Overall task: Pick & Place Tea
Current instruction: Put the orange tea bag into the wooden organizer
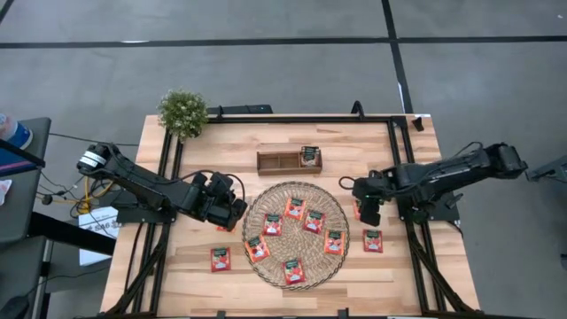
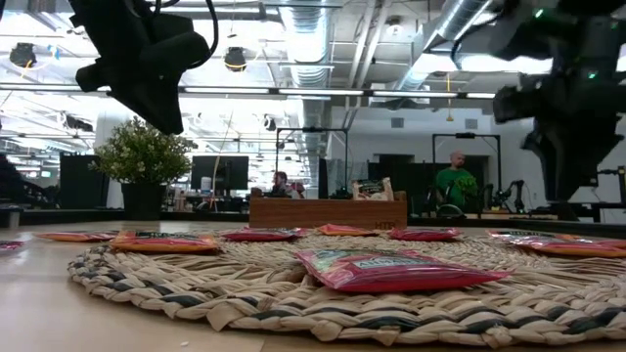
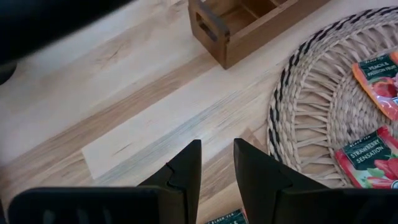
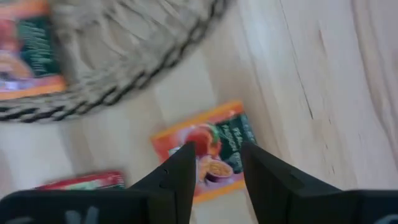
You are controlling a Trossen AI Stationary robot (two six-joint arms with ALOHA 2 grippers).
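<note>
While flat, tea sachets point(image 1: 313, 221) red-orange (green-white centre print).

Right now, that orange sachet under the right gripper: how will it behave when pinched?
The orange sachet lies flat on the bare table, so a pinch may skid it rather than lift it. It looks thin and glossy: probably light, floppy, a bit slippery. The right gripper hangs open right over it.
</note>
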